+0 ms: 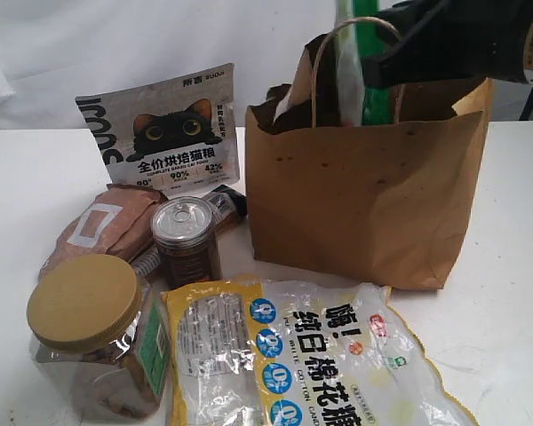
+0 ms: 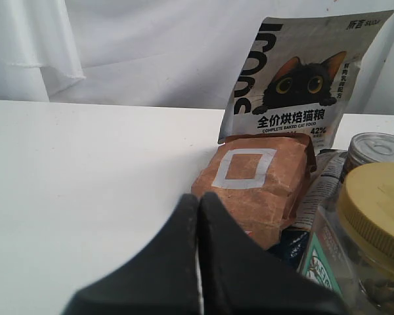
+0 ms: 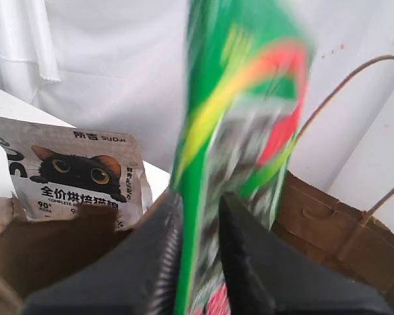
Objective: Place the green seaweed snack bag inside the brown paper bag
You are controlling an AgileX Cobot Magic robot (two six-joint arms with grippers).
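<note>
Two grippers: the right gripper (image 3: 198, 220) pinches the green seaweed snack bag (image 3: 243, 111) by its flat sides. It looks thin, light and slippery, and hangs at the brown paper bag's (image 1: 364, 195) mouth, upper right. The left gripper (image 2: 198, 213) is closed and empty.

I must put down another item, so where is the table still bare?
In the exterior view, bare table lies right of the brown paper bag, and left of the brown pouch and cat-food pouch. Crowded in front: jar, can, clear-and-yellow bag.
</note>
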